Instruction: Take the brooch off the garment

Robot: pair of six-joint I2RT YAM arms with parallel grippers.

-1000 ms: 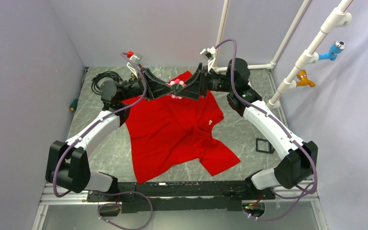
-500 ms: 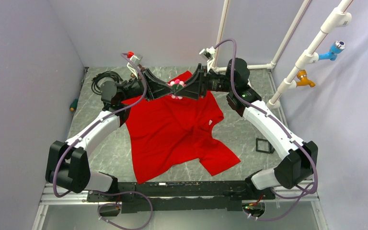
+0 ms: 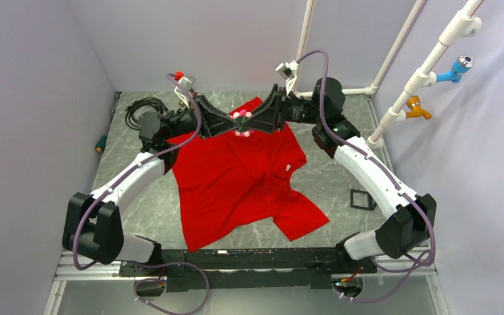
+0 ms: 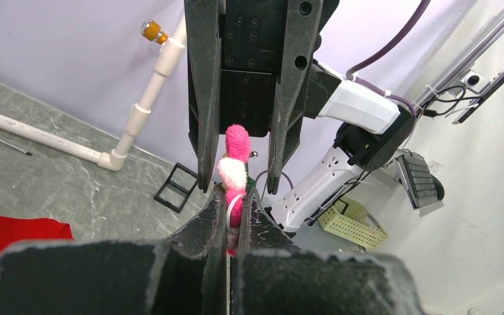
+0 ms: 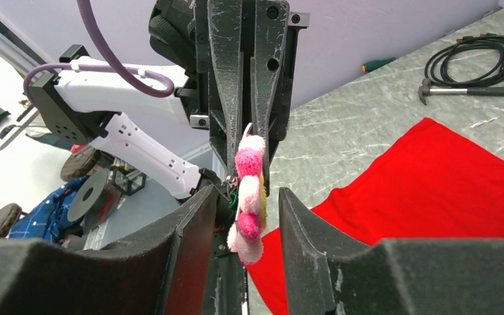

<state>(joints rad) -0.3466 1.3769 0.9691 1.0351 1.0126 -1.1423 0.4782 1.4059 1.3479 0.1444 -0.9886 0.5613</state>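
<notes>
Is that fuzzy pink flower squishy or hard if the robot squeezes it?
Probably squishy: the brooch looks fluffy, like plush. Likely very light too, since the left gripper holds it in the air by just its fingertips. Its fuzz should keep it from slipping.

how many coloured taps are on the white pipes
2: a blue plastic tap high on the slanted white pipe at right, an orange tap lower down it.

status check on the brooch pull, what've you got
Left gripper shut on the brooch, held in the air. Right gripper open, straddling it. Brooch looks clear of the red shirt below. Nothing in the way.
</notes>
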